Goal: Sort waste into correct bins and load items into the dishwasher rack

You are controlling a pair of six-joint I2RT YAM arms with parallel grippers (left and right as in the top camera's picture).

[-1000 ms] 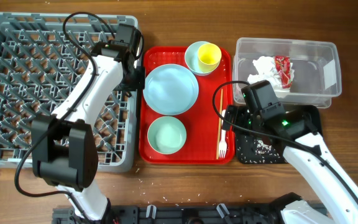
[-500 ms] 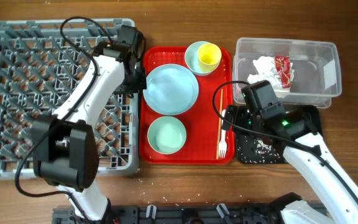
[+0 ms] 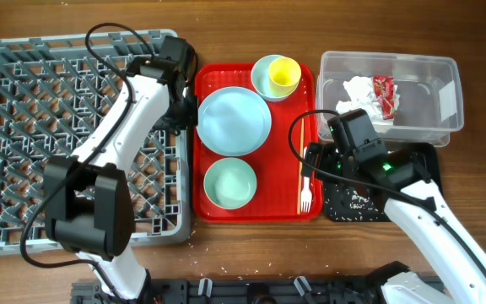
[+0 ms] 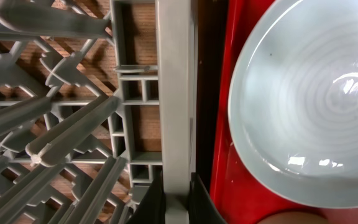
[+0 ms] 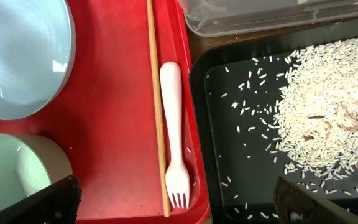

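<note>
My left gripper (image 4: 178,202) is shut on the right rim of the grey dishwasher rack (image 3: 74,143), beside the red tray (image 3: 251,211). On that tray lie a mint-blue plate (image 3: 233,121), a bowl (image 3: 229,182), a second bowl holding the yellow cup (image 3: 283,74), the chopsticks (image 5: 157,106) and the white fork (image 5: 173,124). My right gripper (image 5: 178,196) hangs open above the fork tines and the seam between the red tray and the black tray (image 5: 229,124). Rice (image 5: 328,112) with beige scraps lies in the black tray. The clear tub (image 3: 445,84) holds tissue (image 3: 357,93) and the red wrapper (image 3: 384,91).
Loose rice grains (image 3: 226,272) dot the black tray. The rack's pegs (image 4: 67,130) fill the left wrist view to the left of the jaws. The right arm (image 3: 429,219) crosses over the black tray.
The rack has swung slightly to lie at a small angle to the table, its near side sliding toward the front edge with my left gripper on its rim. The right arm has stayed still.
</note>
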